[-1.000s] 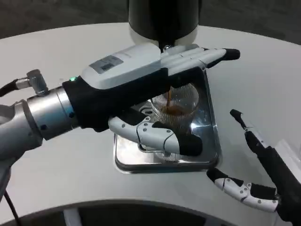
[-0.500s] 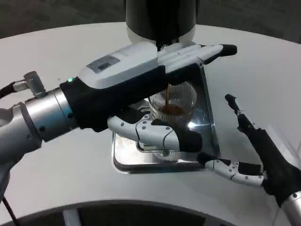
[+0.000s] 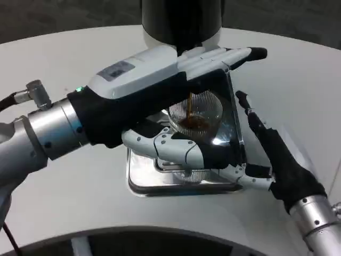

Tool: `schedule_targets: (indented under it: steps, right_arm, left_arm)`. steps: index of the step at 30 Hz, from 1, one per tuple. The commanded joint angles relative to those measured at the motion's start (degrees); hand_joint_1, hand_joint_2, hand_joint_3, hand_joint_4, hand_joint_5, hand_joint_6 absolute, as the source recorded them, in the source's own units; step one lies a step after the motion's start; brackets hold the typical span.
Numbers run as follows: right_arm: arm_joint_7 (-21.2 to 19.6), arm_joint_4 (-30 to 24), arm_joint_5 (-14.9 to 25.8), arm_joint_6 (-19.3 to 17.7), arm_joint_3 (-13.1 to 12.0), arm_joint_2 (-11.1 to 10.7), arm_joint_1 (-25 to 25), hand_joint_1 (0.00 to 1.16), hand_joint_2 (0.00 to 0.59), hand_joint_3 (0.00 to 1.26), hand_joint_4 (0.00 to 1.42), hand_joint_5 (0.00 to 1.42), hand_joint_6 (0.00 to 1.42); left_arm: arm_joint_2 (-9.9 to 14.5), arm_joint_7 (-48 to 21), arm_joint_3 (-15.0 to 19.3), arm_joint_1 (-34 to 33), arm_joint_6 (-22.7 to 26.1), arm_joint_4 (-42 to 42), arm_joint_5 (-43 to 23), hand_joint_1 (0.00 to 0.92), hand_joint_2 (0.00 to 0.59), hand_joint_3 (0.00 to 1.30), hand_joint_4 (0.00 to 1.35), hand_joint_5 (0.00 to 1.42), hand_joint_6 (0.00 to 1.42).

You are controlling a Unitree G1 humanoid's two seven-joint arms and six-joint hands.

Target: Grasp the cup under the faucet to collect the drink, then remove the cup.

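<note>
Cup under faucet (image 3: 181, 21), catching stream: left robot hand (image 3: 176, 114) open above it. Right robot hand (image 3: 266, 154) unloaded, fingers spread, beside tray (image 3: 160, 178).

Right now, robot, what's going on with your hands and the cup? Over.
Left hand is open above the cup under the faucet. Brown drink pouring in, cup partly filled, over the metal tray. Right hand open beside the tray, holding nothing. Nothing blocking.

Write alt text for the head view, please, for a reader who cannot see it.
The left hand is open above a ribbed clear cup under the dispenser as dark drink pours in, above a metal drip tray; the open right hand reaches in alongside.
</note>
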Motion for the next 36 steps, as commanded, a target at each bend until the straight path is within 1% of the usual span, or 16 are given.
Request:
schedule_targets:
  steps: [1,7,11,17,26,32,36]
  right_arm:
    - [-1.57,2.04,-0.13,-0.15,1.34,1.1,-1.45,0.71,0.183,0.0,0.0,0.0,0.02]
    - [-2.8,4.54,-0.51,-0.53,2.86,2.14,-3.82,0.71,0.18,0.0,0.0,0.0,0.01]
    - [-3.39,6.23,-0.33,-0.42,3.42,2.46,-5.38,0.71,0.179,0.0,0.0,0.0,0.01]
    - [-4.44,9.24,0.25,-0.76,3.84,3.25,-6.92,0.71,0.179,0.0,0.0,0.0,0.0]
    - [-5.87,11.87,-0.03,-1.41,4.64,4.38,-8.72,0.72,0.181,0.0,0.0,0.0,0.0]
    - [-6.97,13.84,0.48,-1.78,4.57,5.14,-9.33,0.72,0.182,0.0,0.0,0.0,0.0]
    - [-6.78,15.55,1.23,-1.97,4.61,5.57,-10.23,0.72,0.183,0.0,0.0,0.0,0.0]
  left_arm:
    - [1.3,-0.8,-0.2,1.43,0.36,-0.23,1.18,0.0,0.093,0.0,0.0,0.01,0.0]
    - [1.53,-0.99,-0.14,1.83,0.2,-0.33,1.01,0.0,0.095,0.0,0.0,0.01,0.0]
    - [1.6,-0.99,-0.17,2.34,0.08,-0.57,0.92,0.0,0.096,0.0,0.0,0.01,0.0]
    - [2.01,-1.04,-0.12,2.7,-0.05,-0.63,0.81,0.0,0.096,0.0,0.0,0.01,0.0]
    - [2.45,-1.13,0.04,2.44,-0.05,-0.35,0.52,0.0,0.1,0.0,0.0,0.01,0.0]
    - [2.91,-1.28,0.41,2.68,-0.18,-0.24,0.18,0.0,0.1,0.0,0.0,0.01,0.0]
    - [3.26,-1.46,0.56,2.8,-0.28,-0.05,-0.09,0.0,0.109,0.0,0.0,0.01,0.0]
